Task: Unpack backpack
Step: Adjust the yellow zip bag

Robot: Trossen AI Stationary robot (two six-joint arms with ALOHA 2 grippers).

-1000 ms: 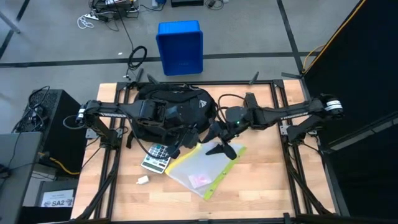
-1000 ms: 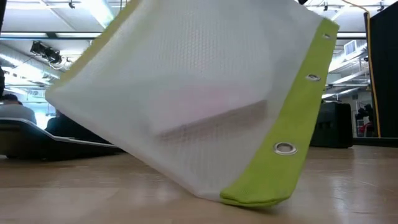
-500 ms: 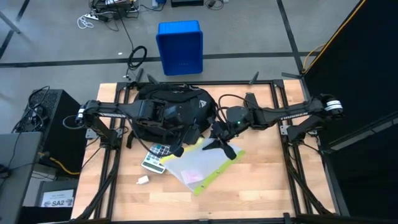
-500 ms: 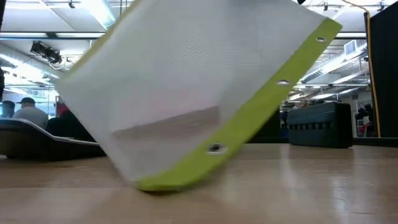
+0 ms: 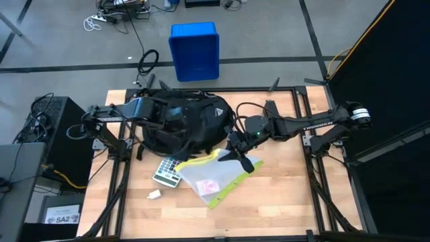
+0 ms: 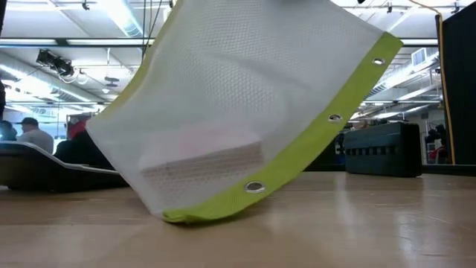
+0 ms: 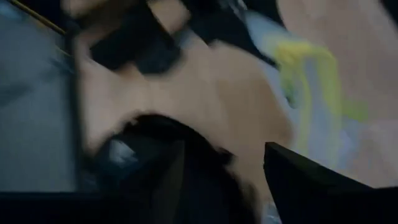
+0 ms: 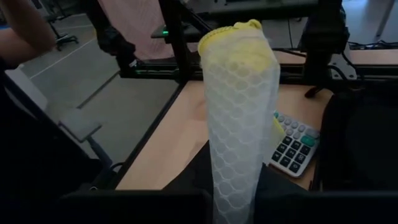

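The black fabric backpack point(image 5: 185, 121) is slumped at the worktop's far edge. A soft mesh pouch point(image 5: 211, 176) with a lime-green border is pinched in the right gripper point(image 5: 236, 156), jaws fully closed on its upper edge. The left gripper point(image 5: 176, 119) is held over the backpack, jaws apart and empty. The slick pouch could be dragged onto the ridged calculator point(image 5: 167, 171) nearby.

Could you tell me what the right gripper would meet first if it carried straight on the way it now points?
Probably the left side of the table: the right gripper, shut on the mesh pouch, points towards it, though depth is hard to judge.
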